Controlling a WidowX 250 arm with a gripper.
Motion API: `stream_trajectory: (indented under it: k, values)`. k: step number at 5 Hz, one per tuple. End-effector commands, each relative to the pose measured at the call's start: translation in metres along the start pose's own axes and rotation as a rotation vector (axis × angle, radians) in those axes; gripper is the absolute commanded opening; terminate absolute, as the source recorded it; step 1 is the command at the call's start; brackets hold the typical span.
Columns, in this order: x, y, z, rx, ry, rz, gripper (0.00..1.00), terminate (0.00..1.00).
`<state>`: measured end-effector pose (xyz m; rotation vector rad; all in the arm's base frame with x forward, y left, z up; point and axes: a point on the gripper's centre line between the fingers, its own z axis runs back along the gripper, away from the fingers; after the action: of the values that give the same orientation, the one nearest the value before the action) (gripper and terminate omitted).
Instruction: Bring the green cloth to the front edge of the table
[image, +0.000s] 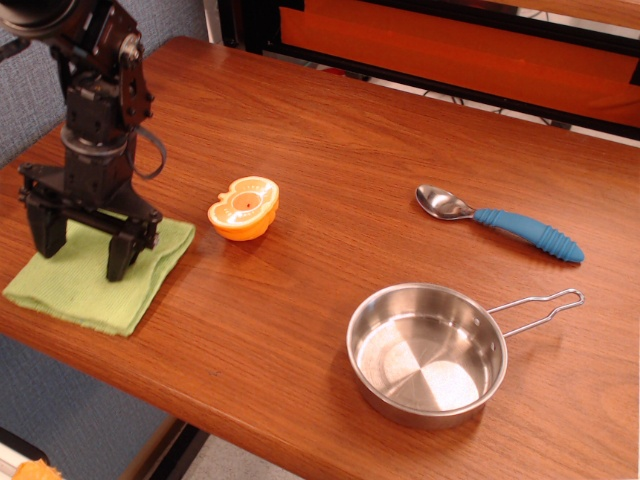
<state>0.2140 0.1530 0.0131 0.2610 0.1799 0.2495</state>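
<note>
observation.image looks down across the bench (330, 130), where the gripper (78, 245) stands upright with its fingers spread wide apart, both tips planted on or just above the green cloth (95, 280); no fold is pinched between them, and whether the tips press into the weave or merely hover cannot be told. the green cloth lies flat directly beneath the gripper, its near corner not quite reaching the rounded front edge of the bench, so the dragging step looks close to finished. as a judgement, the next move calls for either a last short pull toward the edge or a straight lift clear, with care not to push the cloth over the lip, since a soft weave can slip off once it overhangs. to the gripper's far side, near but apart from the cloth, sits an orange toy fruit half (244, 207); well beyond that lie a blue-handled spoon (500, 222) and a steel pan (428, 353) with a wire handle. the surface is glossy reddish wood grain. behind it runs an orange and black frame (450, 50), and grey-blue fabric panelling (25, 100) stands behind the arm.
</note>
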Motion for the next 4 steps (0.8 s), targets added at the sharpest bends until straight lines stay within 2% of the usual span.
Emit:
stream_trajectory:
  k: [1, 2, 3, 4]
  values:
    - [-0.017, -0.035, 0.012, 0.014, -0.045, -0.108, 1.0, 0.0]
    - [-0.019, -0.061, 0.015, 0.016, -0.071, -0.18, 1.0, 0.0]
    - [-0.019, -0.083, 0.021, -0.031, -0.105, -0.243, 1.0, 0.0]
    - [-0.021, -0.092, 0.025, -0.036, -0.119, -0.254, 1.0, 0.0]
